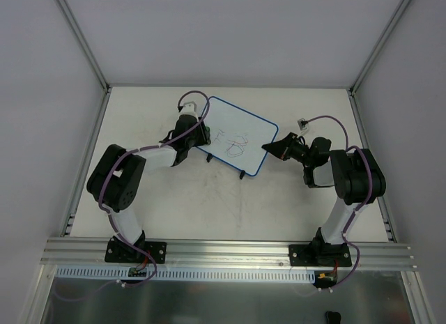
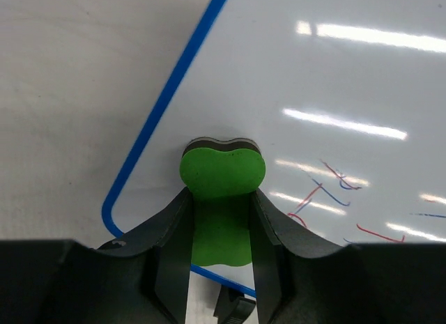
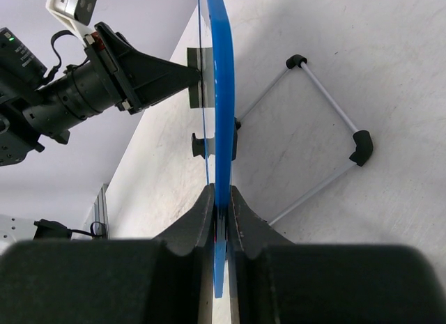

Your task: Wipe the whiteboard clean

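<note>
at the near edge of the table (image 1: 209, 198) both arm bases sit bolted to the rail, and each arm reaches forward to mid-table. you have the right gripper (image 3: 221, 198) closed narrow on the blue-framed edge of the whiteboard (image 3: 223, 94), one finger on each face, as the right wrist view shows edge-on. from above, this right gripper (image 1: 268, 148) meets the board midway along its right-hand edge. you have the left gripper (image 2: 221, 198) clamped on a green eraser (image 2: 223, 172), its fingers pinching the block's waist. the eraser's dark underside is pressed flat on the white face, just inside the lower left rounded corner of the frame. the whiteboard (image 1: 233, 125) stands near the middle of the table, angled between the two grippers, with the left gripper (image 1: 201, 134) at its left side. red and blue scribbles (image 2: 327, 181) lie on the surface to the right of the eraser, apart from it. behind the board, a thin wire stand (image 3: 327, 97) with black corner pieces rests on the table.
</note>
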